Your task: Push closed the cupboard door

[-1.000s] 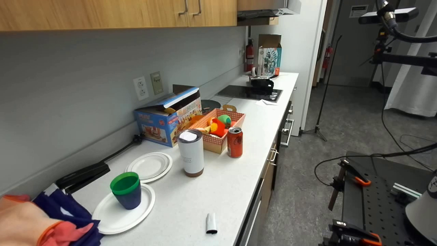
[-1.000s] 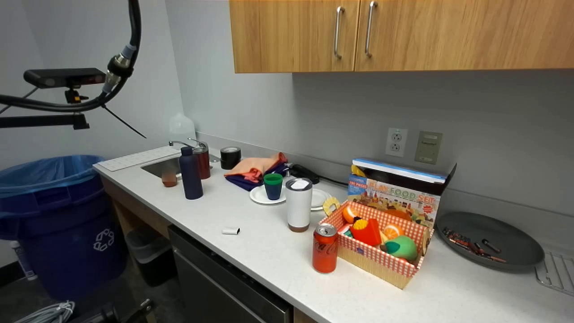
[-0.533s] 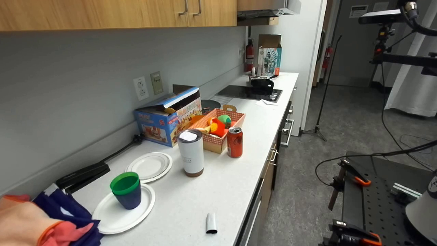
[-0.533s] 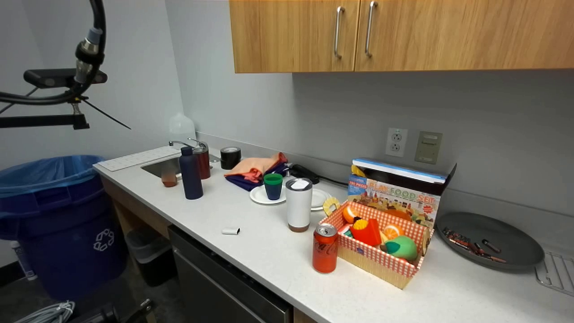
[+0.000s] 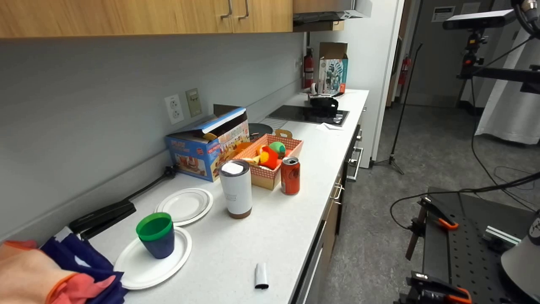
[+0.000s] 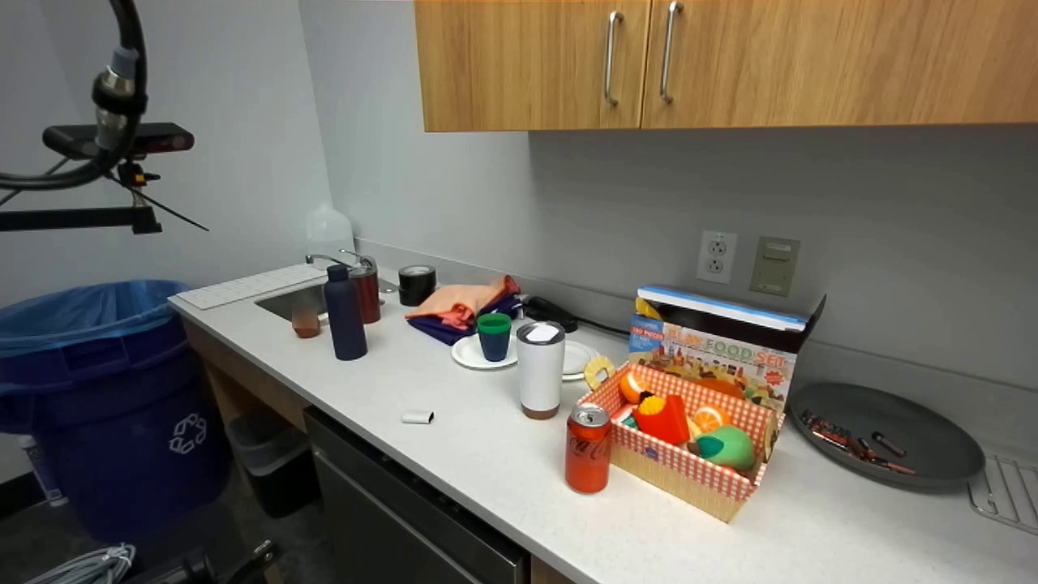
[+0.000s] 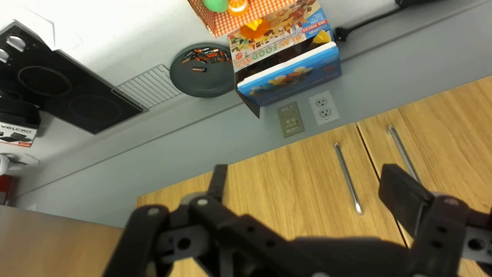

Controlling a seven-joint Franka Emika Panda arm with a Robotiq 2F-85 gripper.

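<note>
Two honey-brown cupboard doors hang side by side above the counter. One door shows in an exterior view (image 5: pixel 265 17), in an exterior view (image 6: pixel 835 65) and in the wrist view (image 7: pixel 284 196). The door beside it also shows in these views (image 5: pixel 114 17) (image 6: pixel 527 65) (image 7: pixel 446 130). Both look flush and shut, with a thin dark seam between them and a slim metal handle (image 7: pixel 348 177) on each. My gripper (image 7: pixel 305 171) is open and empty, its fingers spread in front of the doors and apart from them. The exterior views do not show the gripper.
Below stand an open toy-food box (image 6: pixel 714 349), a checked basket (image 6: pixel 681 470), a red can (image 6: pixel 588 450), a white tumbler (image 6: pixel 542 369) and a dark plate (image 6: pixel 892 438). A range hood (image 5: pixel 325 16) adjoins the cupboard. A hanging cable (image 6: pixel 122 97) shows near a stand-mounted camera.
The arm's cable and connector have moved left and slightly up in an exterior view, and right in an exterior view, away from the cupboard. The doors and counter objects have not moved.
</note>
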